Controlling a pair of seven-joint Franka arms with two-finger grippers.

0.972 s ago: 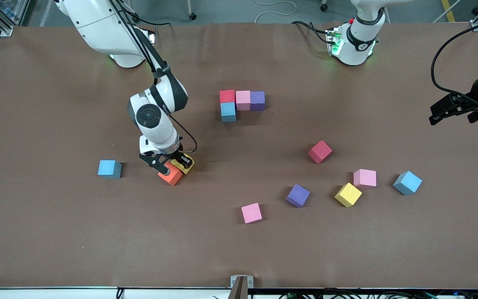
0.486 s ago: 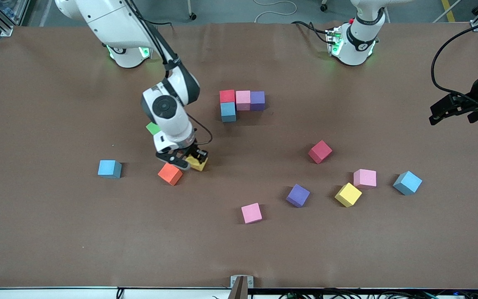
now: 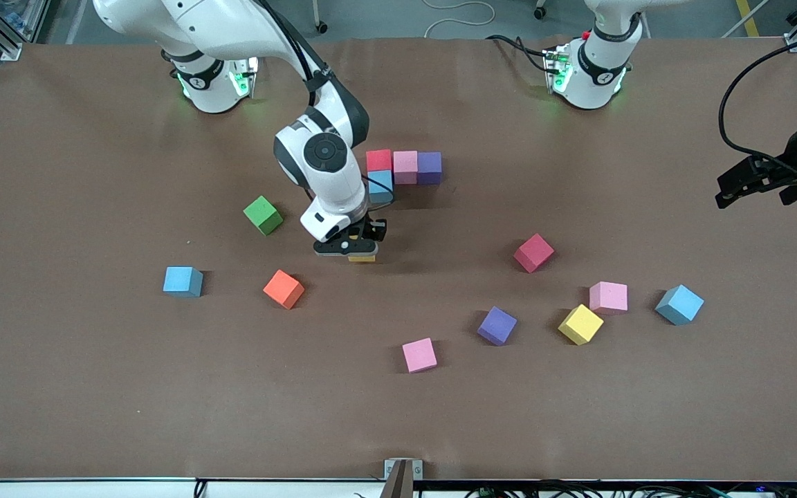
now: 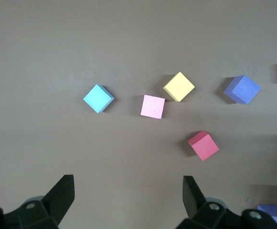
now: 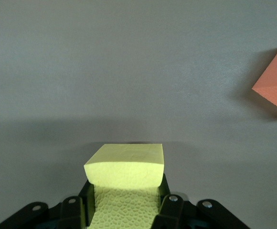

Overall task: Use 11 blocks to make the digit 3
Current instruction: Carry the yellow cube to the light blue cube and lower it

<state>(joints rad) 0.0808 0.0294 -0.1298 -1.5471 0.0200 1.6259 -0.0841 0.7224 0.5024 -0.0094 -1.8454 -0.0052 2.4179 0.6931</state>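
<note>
Front view: right gripper was clenched on a yellow block, carried over bare table just short of the started digit 3, likely its next cube; orange block lay near it. Left wrist view: left gripper waited, released, over loose blocks. Right wrist view: yellow cube sat squeezed between the jaws.

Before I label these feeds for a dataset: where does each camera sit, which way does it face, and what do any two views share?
Front view: high across the table, facing both bases; shows both arms, the right gripper holding a yellow block near the started digit.
Left wrist view: on the waiting left arm, looking down past the open left gripper at loose blocks.
Right wrist view: looks down over its shut gripper and the yellow block.
Shared: the red block in the left wrist and front views.
</note>
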